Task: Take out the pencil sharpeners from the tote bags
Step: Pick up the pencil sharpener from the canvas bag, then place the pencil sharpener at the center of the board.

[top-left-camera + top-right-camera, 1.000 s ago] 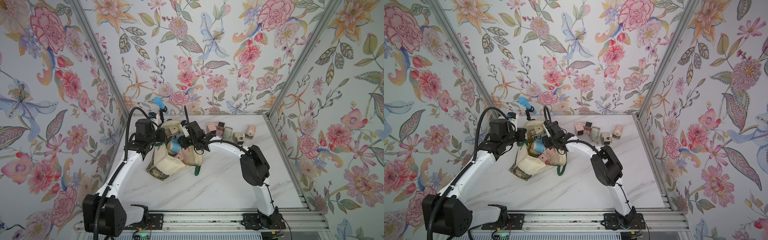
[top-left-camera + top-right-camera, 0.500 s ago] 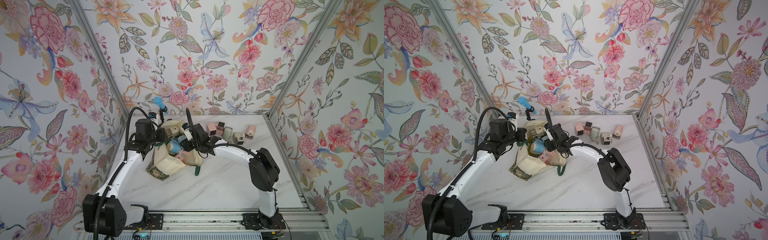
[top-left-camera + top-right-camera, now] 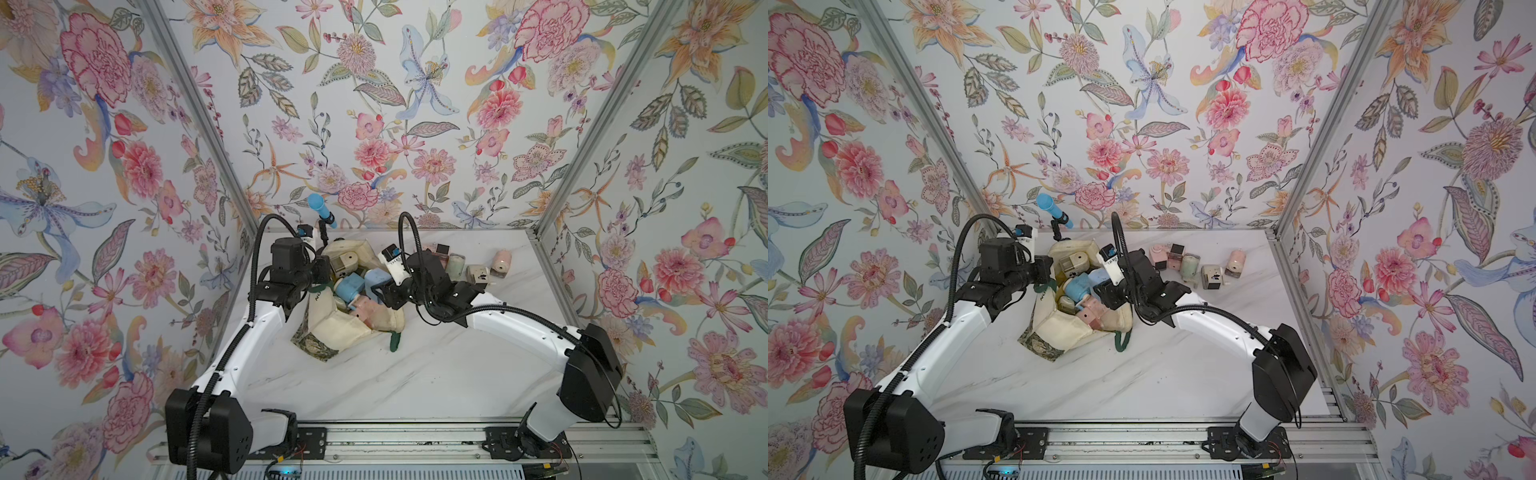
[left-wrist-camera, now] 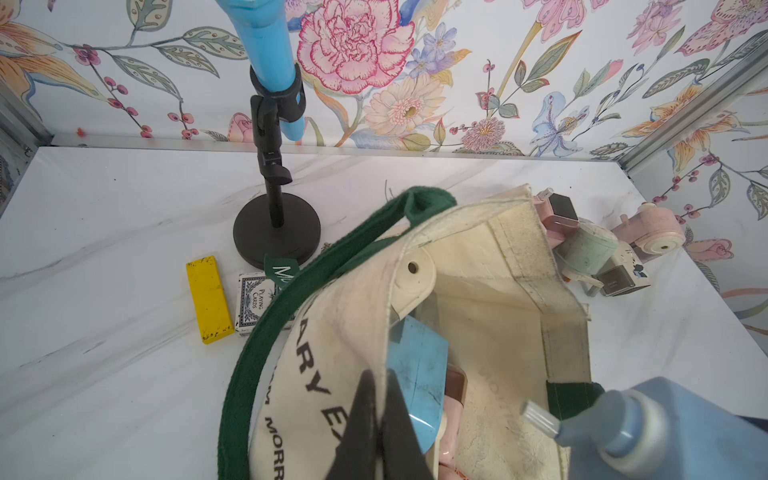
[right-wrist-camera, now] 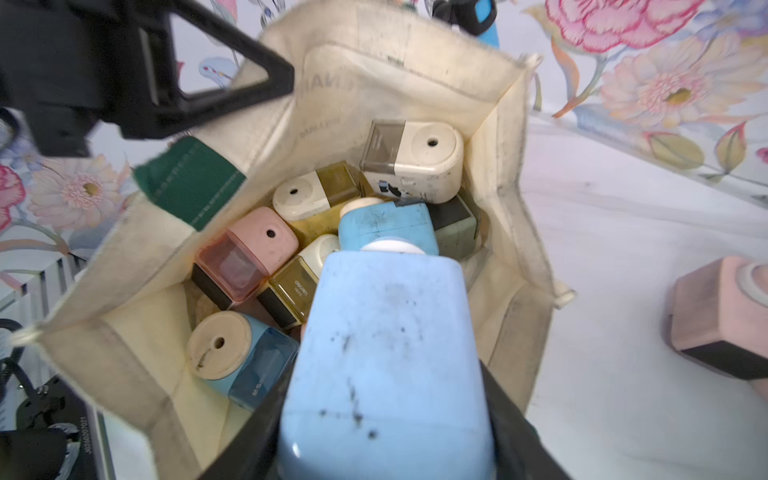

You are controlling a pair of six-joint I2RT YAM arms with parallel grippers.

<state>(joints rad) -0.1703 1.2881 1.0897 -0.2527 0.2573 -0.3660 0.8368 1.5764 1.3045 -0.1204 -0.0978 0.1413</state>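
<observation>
About five pencil sharpeners (image 3: 1212,276) lie out at two o'clock of the tote bag (image 3: 1059,328); many remain inside. The right gripper (image 5: 384,419) clamps a blue sharpener (image 5: 386,332); the left gripper (image 4: 380,415) pinches the bag rim.

1. The right gripper (image 5: 384,432) clamps a light blue sharpener (image 5: 386,332) between black jaws, above the open tote bag (image 5: 511,232).
2. Inside lie a cream sharpener (image 5: 424,162), a pink sharpener (image 5: 262,237) and several more, jumbled together.
3. A second pink sharpener (image 5: 723,316) rests on the marble table (image 5: 623,270) near the bag.

Floral-papered walls (image 3: 374,104) enclose a white marble tabletop (image 3: 415,374).
</observation>
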